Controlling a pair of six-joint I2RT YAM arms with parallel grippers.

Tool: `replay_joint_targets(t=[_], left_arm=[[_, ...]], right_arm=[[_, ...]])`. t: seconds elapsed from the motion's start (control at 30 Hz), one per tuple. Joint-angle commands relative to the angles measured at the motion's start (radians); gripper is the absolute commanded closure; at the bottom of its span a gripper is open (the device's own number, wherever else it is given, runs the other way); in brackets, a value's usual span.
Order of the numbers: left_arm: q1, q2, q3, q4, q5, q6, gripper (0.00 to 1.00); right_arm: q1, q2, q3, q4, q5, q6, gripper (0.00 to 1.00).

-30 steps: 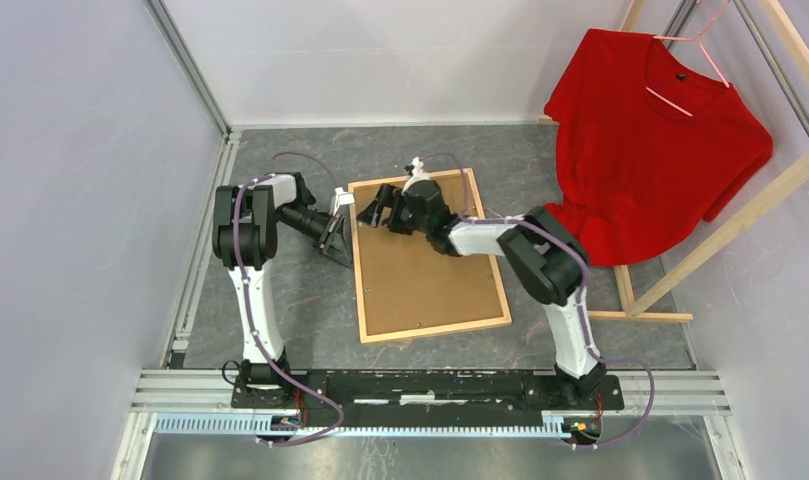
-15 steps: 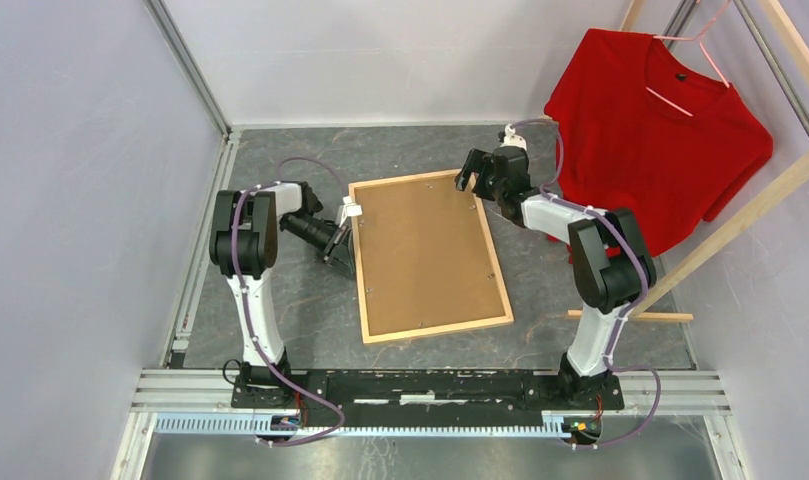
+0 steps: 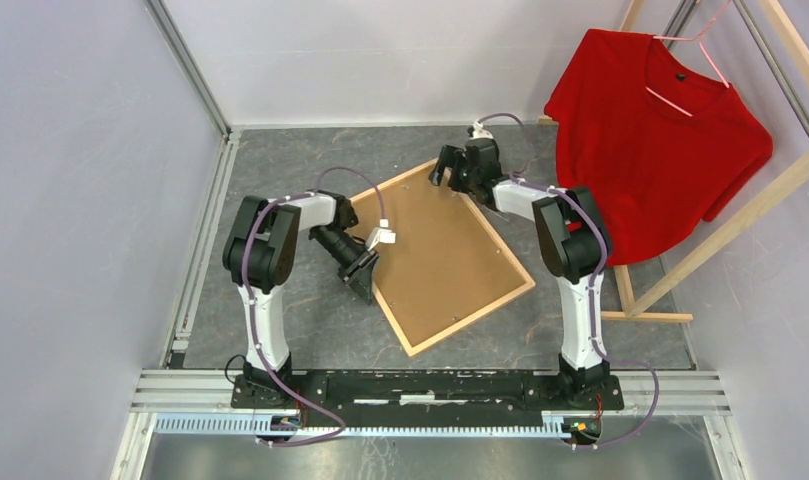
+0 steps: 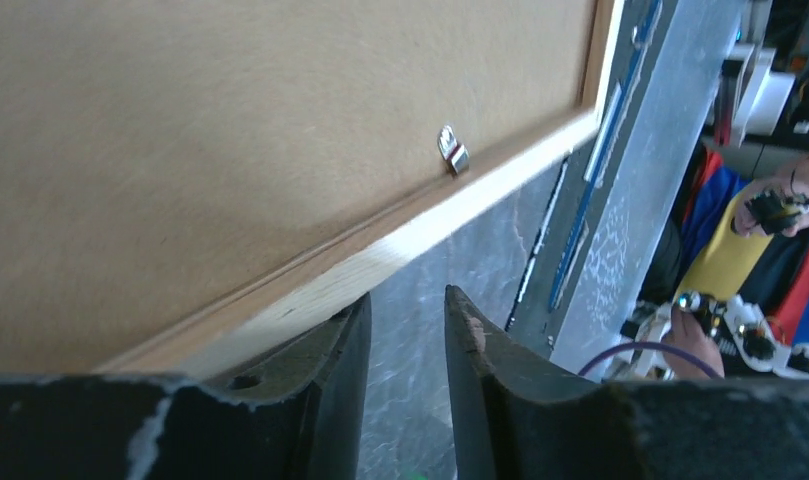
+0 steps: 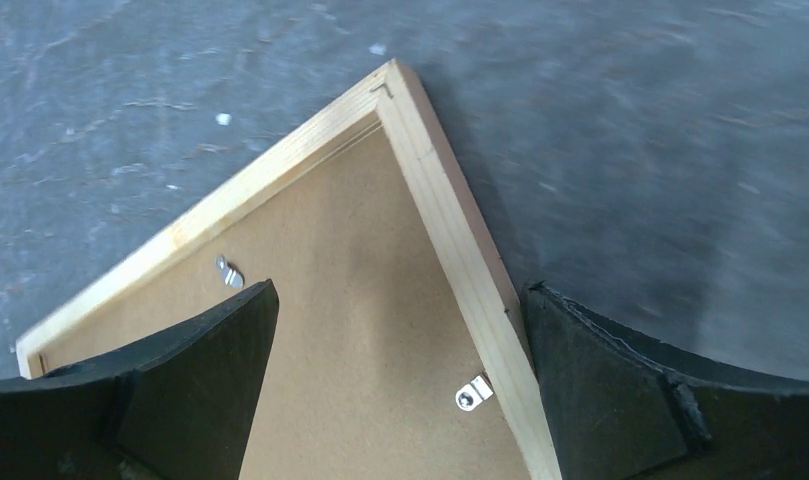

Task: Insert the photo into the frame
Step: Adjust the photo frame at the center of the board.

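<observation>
- Table (image 3: 280, 160): frame (image 3: 450, 250) lies flat on it, skewed, fibreboard back up.
- Photo: not seen in any view, so I cannot tell whether it sits under the back. Insertion unconfirmed, judged mid-task at best.
- Right gripper (image 5: 398, 290): jaws spread wide astride the frame's far corner, gripping nothing.
- Left gripper (image 4: 405, 310): fingers narrowly apart beside the left rail, nothing between.
- Metal clip (image 5: 473, 392): on the back, near the rail.

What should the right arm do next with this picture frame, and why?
Probably keep the right gripper open astride the wooden rail and push the far corner left to turn the frame further. Its jaws stand wide open astride that rail, the frame lies skewed, back up, and the left gripper holds nothing.
</observation>
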State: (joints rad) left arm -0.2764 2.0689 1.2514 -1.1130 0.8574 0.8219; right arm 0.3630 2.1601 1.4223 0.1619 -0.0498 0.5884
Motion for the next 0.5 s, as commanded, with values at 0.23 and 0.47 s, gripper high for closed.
replay_joint_targets(t=[0.23,0.47], left_arm=[[-0.092,-0.106,-0.030,-0.143,-0.112,0.274,0.42],[0.085,-0.199,0.155,-0.244,-0.205,0.335,0.39]], right_arm=[[0.158,0.049,0.115,-0.049,-0.150,-0.012,0.02],[0.129,0.006,0.110,-0.076,-0.102,-0.055,0.02]])
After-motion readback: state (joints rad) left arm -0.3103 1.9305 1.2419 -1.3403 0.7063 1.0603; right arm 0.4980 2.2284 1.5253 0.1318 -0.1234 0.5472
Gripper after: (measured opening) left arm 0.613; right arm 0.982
